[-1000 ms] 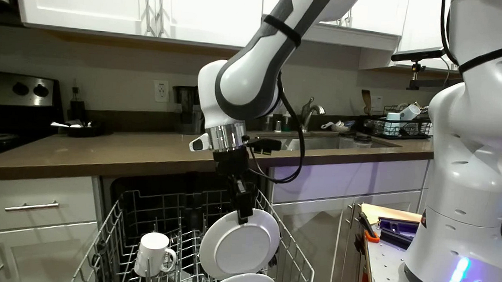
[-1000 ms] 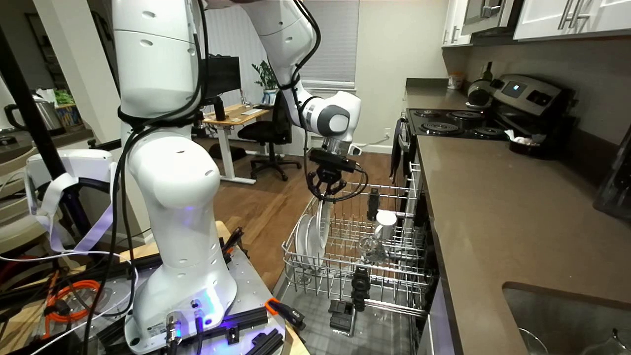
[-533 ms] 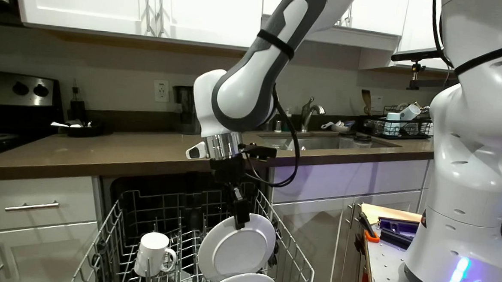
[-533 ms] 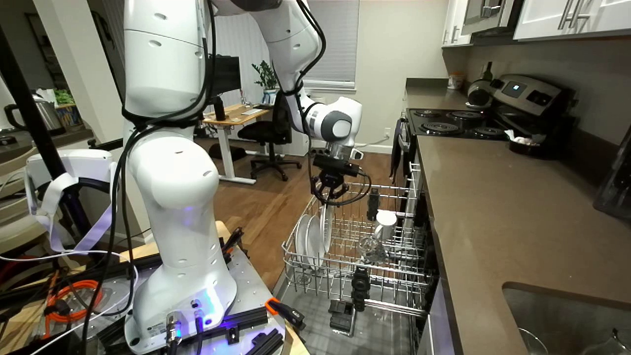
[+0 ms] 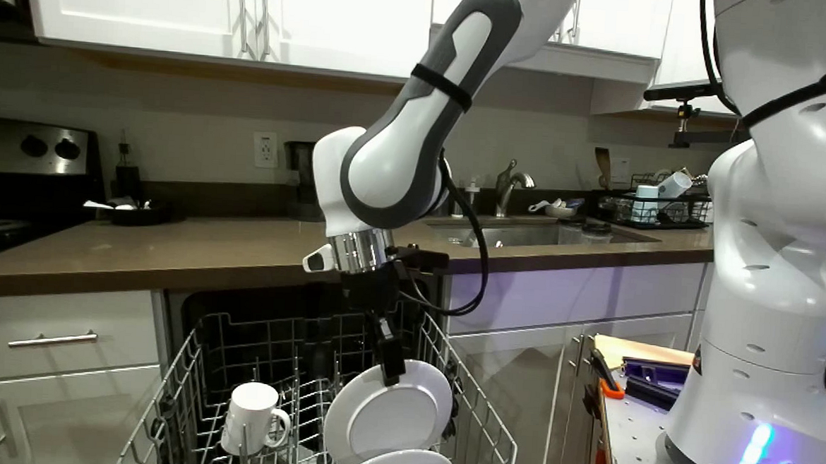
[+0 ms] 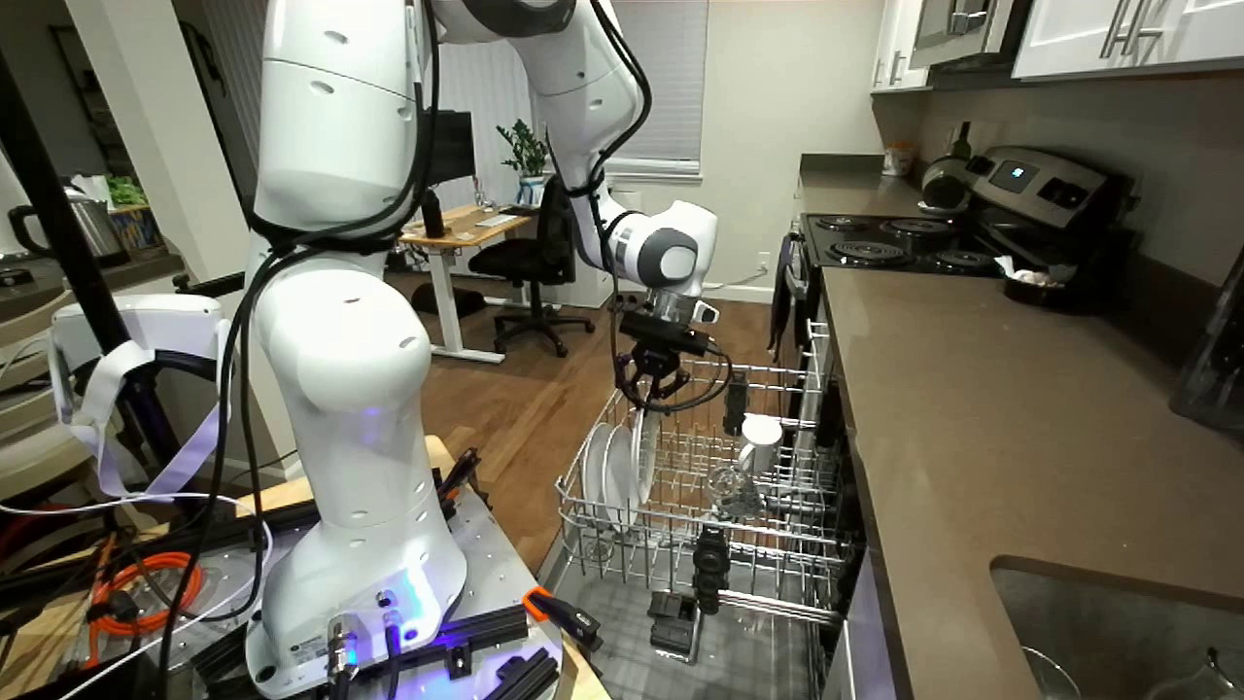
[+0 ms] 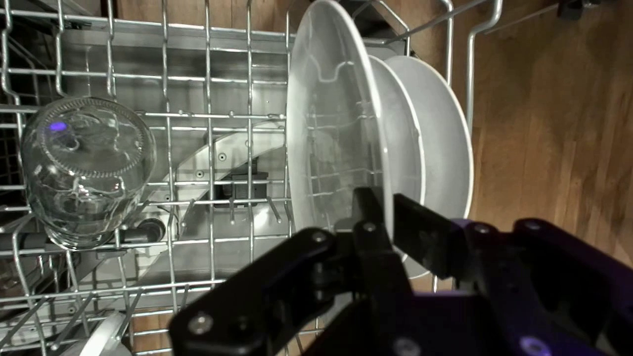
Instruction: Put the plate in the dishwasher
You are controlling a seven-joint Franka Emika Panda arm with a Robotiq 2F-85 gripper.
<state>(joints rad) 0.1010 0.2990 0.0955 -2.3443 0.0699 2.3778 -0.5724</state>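
one rim pinched: clamped onto the plate [image 5: 400,419] by the black gripper [image 7: 390,212], just below and right of centre in the wrist view. stands on edge, nearly upright, in the wire rack [image 7: 208,79] of the dishwasher [image 5: 261,298], below centre in an exterior view, lower edge partly hidden; cannot tell about contact with the wires beneath. in the wrist view, fills the upper middle of the frame, just beside two more plates [image 7: 437,141] on its right, also on edge. at far left of that view, well apart, a clear glass vessel [image 7: 89,158]. in an exterior view, left of the plate and well apart, a white mug [image 5: 249,413], handle toward the right. above, across the middle of that frame, a brown counter [image 5: 172,248], with a metal sink [image 5: 526,236] set in at right of centre; slanting down from the top edge to the gripper, a white arm [image 5: 412,112].
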